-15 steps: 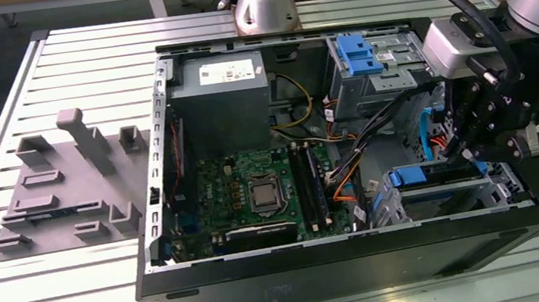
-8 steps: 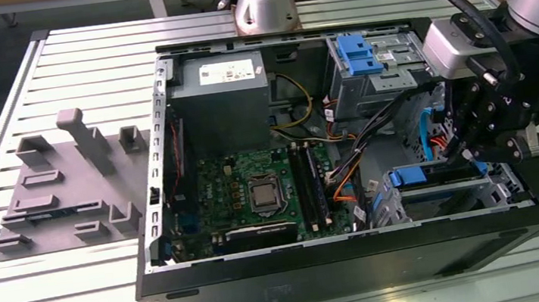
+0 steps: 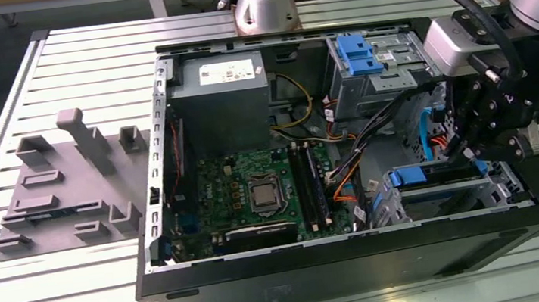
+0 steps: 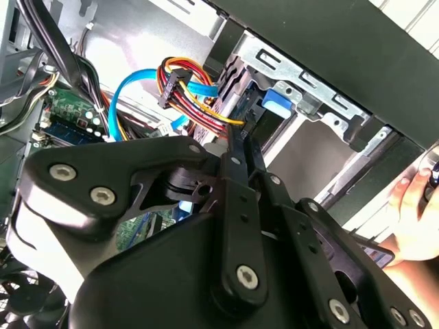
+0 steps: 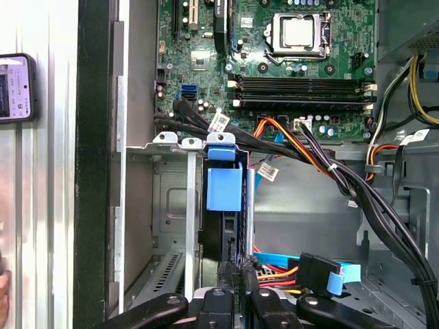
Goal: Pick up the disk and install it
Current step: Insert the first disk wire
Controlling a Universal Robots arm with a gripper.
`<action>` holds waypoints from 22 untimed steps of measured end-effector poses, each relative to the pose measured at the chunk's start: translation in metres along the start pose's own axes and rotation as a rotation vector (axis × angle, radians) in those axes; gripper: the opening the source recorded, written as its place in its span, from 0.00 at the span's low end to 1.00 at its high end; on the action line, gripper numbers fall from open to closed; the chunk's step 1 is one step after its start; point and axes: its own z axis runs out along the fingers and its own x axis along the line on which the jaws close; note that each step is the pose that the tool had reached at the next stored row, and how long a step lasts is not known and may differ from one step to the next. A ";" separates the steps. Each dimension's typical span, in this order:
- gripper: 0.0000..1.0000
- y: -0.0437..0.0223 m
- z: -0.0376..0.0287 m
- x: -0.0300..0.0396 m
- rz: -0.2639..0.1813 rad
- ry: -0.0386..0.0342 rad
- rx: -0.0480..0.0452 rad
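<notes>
We are holding the end effector (image 5: 236, 274) clenched at the disk's edge, its long axis running straight ahead into the drive cage (image 5: 180, 205) at the computer case's (image 3: 364, 270) corner.

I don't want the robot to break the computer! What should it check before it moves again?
1. Disk off the grey fixture block: ok, no disk lies on the block.
2. Disk in the drive cage: it stands on edge in a slot, blue bracket showing. Fully seated: cannot tell.
3. Gripper lined up with the disk: ok, it is right at the disk's edge.
4. Gripper holding the disk: cannot tell.
5. Cables clear: cannot tell, a blue-tabbed plug and coloured wires lie close beside the gripper.
6. People clear: not ok, a hand is just outside the case wall.
</notes>
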 end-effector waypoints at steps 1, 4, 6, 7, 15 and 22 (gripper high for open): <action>0.16 0.0000 0.0000 0.0000 0.000 0.0000 0.0000; 0.16 0.0000 0.0001 0.0002 0.001 0.0004 0.0000; 0.16 0.0000 0.0007 0.0005 0.001 0.0002 0.0000; 0.16 0.0000 0.0008 0.0005 0.001 0.0004 0.0000; 0.16 0.0000 0.0030 0.0007 0.001 0.0003 0.0001; 0.16 0.0001 0.0052 0.0006 0.001 -0.0009 0.0000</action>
